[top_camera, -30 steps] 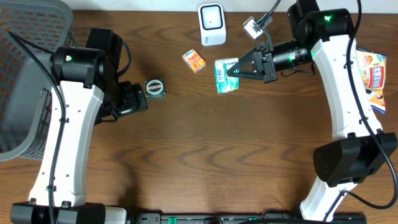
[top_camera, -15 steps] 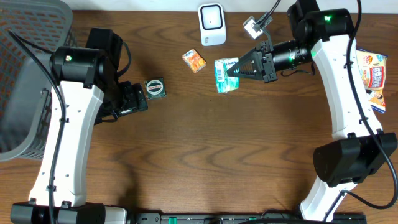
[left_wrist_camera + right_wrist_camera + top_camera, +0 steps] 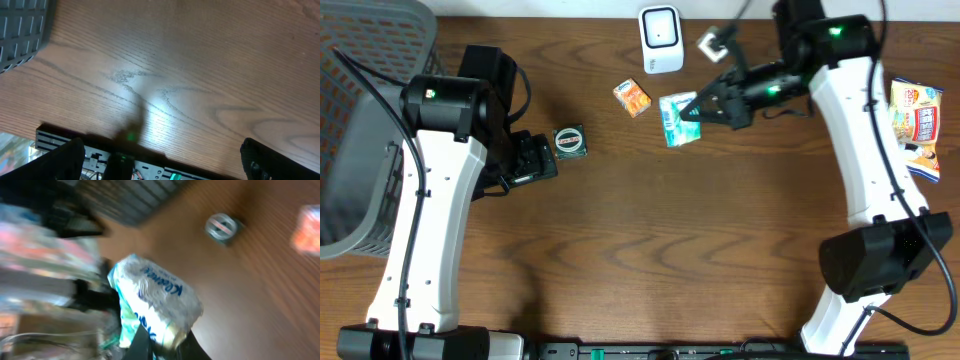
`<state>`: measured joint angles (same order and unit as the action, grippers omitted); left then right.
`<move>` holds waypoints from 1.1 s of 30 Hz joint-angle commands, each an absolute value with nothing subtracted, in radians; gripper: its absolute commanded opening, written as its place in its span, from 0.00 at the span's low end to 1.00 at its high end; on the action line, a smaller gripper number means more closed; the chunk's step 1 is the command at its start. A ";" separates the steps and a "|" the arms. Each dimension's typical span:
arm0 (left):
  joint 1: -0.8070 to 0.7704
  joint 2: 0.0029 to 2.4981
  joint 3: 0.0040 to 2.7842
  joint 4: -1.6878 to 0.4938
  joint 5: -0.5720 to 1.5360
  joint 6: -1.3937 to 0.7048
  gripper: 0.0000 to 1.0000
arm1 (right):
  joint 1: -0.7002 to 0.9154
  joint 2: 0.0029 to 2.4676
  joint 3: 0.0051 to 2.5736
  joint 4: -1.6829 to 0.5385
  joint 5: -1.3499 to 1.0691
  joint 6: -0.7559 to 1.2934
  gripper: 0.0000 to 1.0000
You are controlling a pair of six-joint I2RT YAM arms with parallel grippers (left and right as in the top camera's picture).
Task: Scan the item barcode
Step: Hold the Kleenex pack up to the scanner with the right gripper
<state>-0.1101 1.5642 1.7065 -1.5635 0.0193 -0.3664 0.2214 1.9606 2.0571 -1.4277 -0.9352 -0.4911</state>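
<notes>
Tissue pack is pinched in the right gripper, with the scanner at its twelve o'clock. I'd tilt the barcode face squarely toward the window. Left gripper hangs wide open.

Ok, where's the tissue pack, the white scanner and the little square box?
tissue pack (image 3: 673, 122), overhead view, on its pale wrapper, left of the fingers.
white scanner (image 3: 661, 38), overhead view, middle of its top face.
square box (image 3: 569, 141), overhead view, centre of its lid.
</notes>
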 commanded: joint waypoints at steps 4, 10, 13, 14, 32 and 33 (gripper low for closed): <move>-0.108 1.568 1.705 -1.566 0.007 -0.369 0.97 | 0.357 1.966 1.965 -1.275 -0.237 0.006 0.01; -0.108 1.568 1.705 -1.566 0.007 -0.369 0.98 | 0.439 1.982 1.916 -1.131 0.013 0.011 0.01; -0.108 1.568 1.705 -1.566 0.007 -0.369 0.97 | 0.453 1.985 1.917 -1.075 0.023 0.010 0.01; -0.108 1.568 1.705 -1.566 0.007 -0.369 0.98 | 0.453 1.986 1.917 -1.053 0.028 0.007 0.01; -0.108 1.568 1.705 -1.566 0.007 -0.369 0.97 | 0.421 2.462 2.514 -0.882 0.391 -0.229 0.01; -0.108 1.568 1.705 -1.566 0.007 -0.369 0.97 | 0.421 2.478 2.514 -0.832 0.425 -0.255 0.01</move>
